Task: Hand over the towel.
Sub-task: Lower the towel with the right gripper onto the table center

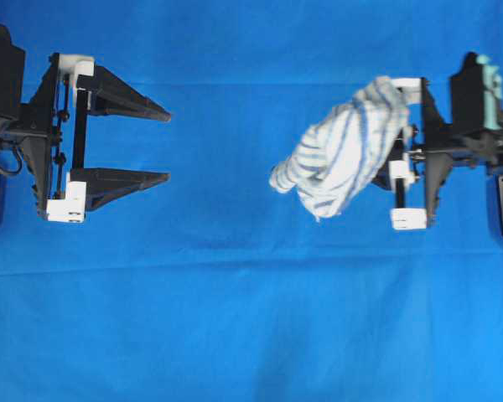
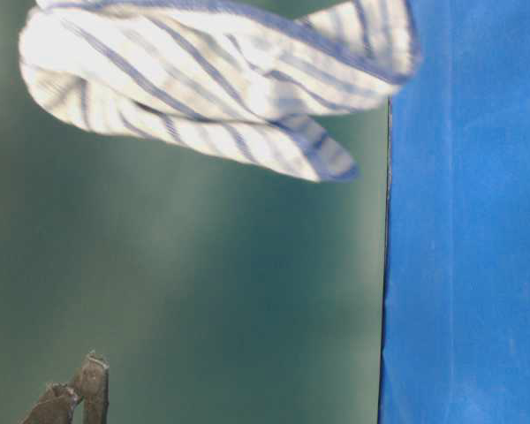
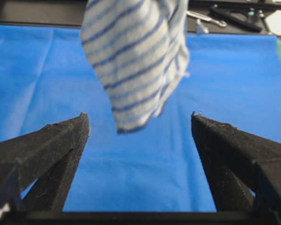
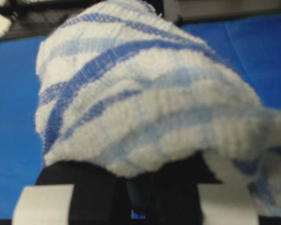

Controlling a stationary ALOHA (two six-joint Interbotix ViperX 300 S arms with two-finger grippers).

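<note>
Towel (image 1: 339,155) in right tool (image 1: 377,159), above blue cloth (image 1: 235,318).

My tabletop is covered from left to right, near edge to far, by a large plain blue cloth (image 1: 251,318) lying flat, with faint creases.
</note>
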